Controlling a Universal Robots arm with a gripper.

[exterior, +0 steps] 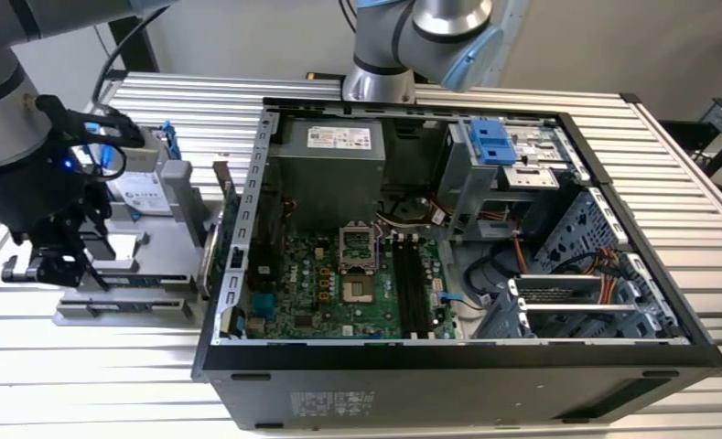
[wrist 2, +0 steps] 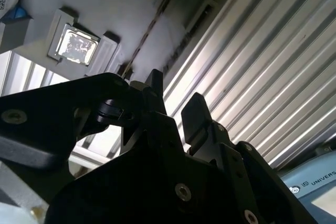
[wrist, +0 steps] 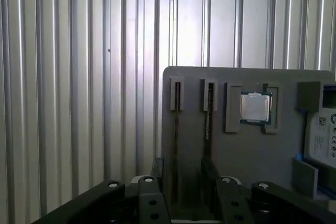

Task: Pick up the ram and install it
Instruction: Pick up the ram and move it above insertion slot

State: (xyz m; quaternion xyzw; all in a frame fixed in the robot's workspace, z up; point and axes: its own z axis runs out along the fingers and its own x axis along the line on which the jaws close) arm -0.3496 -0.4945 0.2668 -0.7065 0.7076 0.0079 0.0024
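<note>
While parked over the tray [exterior: 147,245] at the exterior view's left, gripper [exterior: 53,273] is held spread, nothing pinched; ram [wrist: 176,129] is seated on edge in a tray slot.

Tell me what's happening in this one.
A Universal Robots arm has its end effector over a grey parts holder beside the open computer case. The end effector is open and holds nothing. In the first wrist view its fingers line up either side of the ram, which stands on edge in a holder slot. The motherboard's memory slots look unfilled, so the ram is not yet picked up.
</note>
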